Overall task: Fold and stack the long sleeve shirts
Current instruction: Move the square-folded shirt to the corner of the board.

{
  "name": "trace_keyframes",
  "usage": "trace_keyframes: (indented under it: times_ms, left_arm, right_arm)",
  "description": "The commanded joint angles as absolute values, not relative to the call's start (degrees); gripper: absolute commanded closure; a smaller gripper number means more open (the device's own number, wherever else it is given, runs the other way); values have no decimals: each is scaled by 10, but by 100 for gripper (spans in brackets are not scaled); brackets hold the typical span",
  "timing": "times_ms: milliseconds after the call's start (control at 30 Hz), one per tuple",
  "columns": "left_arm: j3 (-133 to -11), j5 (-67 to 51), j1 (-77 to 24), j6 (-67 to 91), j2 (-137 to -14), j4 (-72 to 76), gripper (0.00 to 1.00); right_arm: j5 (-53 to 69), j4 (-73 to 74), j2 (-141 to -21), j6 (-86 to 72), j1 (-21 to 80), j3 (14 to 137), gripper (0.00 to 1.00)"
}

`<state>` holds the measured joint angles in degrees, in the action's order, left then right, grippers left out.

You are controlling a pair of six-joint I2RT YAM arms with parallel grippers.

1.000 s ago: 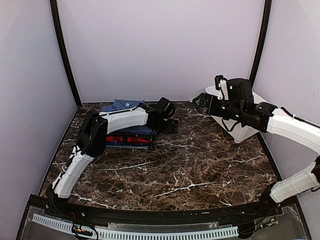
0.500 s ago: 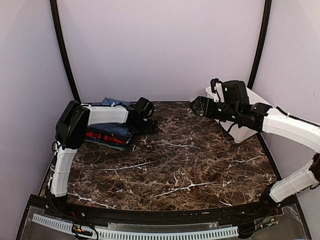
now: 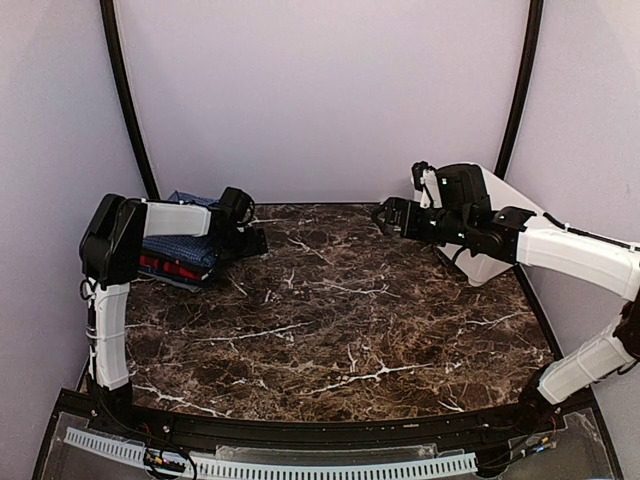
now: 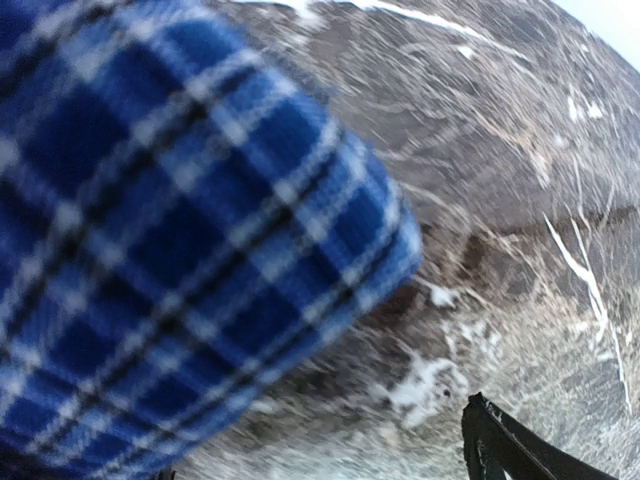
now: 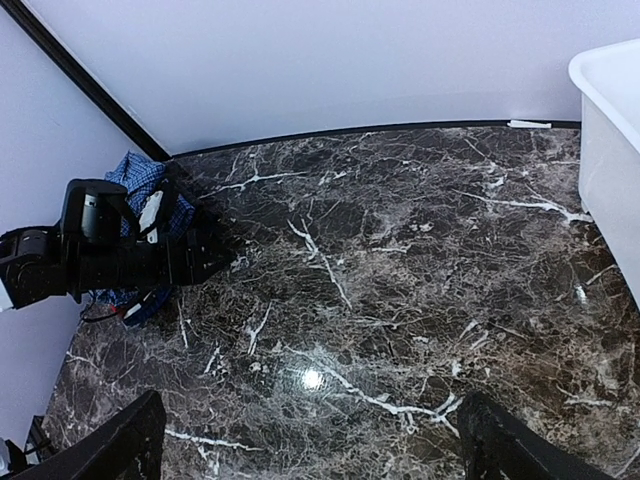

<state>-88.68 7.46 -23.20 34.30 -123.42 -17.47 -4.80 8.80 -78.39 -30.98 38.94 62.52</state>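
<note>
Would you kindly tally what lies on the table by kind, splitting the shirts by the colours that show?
Blue check shirt: 1
Red shirt: 1
Bluish shirt under the red one: 1
White basket: 1
Total: 4. The shirts lie in one stack, so any further layer under them cannot be counted.

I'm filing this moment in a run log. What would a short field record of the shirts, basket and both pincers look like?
shirt stack: folded, far left corner of the table
top layer: blue check shirt
lower layers: red shirt, bluish shirt
basket: white, far right
left pincer: open, at the stack's right side, contact unclear
right pincer: open, empty, above the table
</note>
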Motion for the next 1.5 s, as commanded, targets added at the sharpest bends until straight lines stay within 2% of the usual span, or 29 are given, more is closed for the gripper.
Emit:
trace_keyframes:
  times_ms: [0, 500, 833, 1167, 1467]
  left_arm:
    - [-879, 61, -191, 322, -1219, -165, 1]
    - [-1027, 33, -149, 272, -1287, -177, 1]
    - [-1068, -33, -159, 246, -1270, -189, 1]
    - [-1034, -36, -218, 213, -1164, -176, 1]
    - [-924, -19, -290, 206, -1030, -138, 1]
  right_arm:
    - [-36, 63, -785, -314, 388, 619, 1]
    - [-4, 73, -791, -319, 388, 612, 1]
    - [-12, 82, -797, -308, 388, 612, 1]
    - [-37, 87, -797, -278, 388, 630, 1]
    - [-67, 54, -747, -257, 388, 607, 2]
